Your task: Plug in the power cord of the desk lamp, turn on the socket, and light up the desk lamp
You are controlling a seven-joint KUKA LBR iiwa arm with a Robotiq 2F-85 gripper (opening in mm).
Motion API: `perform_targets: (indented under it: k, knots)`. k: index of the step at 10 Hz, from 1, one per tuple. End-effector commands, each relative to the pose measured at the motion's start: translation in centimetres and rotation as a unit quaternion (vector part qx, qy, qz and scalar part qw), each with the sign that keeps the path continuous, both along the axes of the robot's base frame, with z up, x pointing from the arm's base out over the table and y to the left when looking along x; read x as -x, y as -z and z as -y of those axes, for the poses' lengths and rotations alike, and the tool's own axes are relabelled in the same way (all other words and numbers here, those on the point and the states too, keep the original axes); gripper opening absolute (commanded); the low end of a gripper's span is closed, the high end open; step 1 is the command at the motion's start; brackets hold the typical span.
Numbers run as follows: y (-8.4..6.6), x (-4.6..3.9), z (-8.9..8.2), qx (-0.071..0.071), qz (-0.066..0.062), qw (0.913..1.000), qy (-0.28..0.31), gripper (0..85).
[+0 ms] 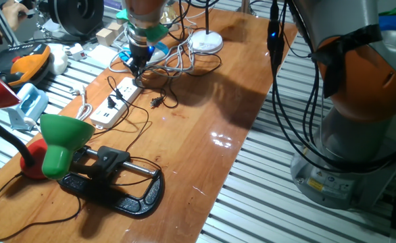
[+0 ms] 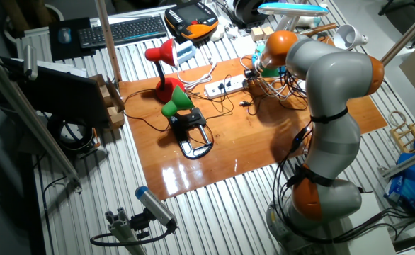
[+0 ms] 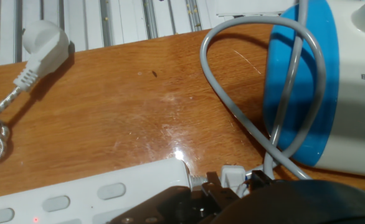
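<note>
The socket is a long white strip lying at the table's left side, and its end fills the lower left of the hand view. My gripper hangs just over the strip's far end. In the hand view my gripper appears shut on a small white plug beside that end. The power cord loops away from the plug across the wood. The desk lamp shows its white disc base further back.
A blue and white appliance lies right of the gripper. Another white plug on a braided cable rests at the far left. A small black plug, a green lamp on a black clamp and a red lamp stand nearer the front.
</note>
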State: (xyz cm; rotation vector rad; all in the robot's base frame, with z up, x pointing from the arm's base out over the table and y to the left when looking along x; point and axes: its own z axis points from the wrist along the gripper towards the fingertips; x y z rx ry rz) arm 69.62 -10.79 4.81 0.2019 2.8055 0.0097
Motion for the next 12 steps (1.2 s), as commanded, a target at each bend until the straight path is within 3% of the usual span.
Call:
perform_targets:
  k: [1,8,10,12]
  knots:
    - [0.03,-0.02,-0.01,0.0,0.0,1.0,0.001,34.0]
    - [0.01,-0.03,-0.01,-0.001,0.0,1.0,-0.001,34.0]
    - [0.04,-0.01,-0.01,-0.004,-0.002,1.0,-0.007,0.0]
    - [0.0,-0.03,-0.04,-0.002,-0.004,1.0,-0.006,0.0]
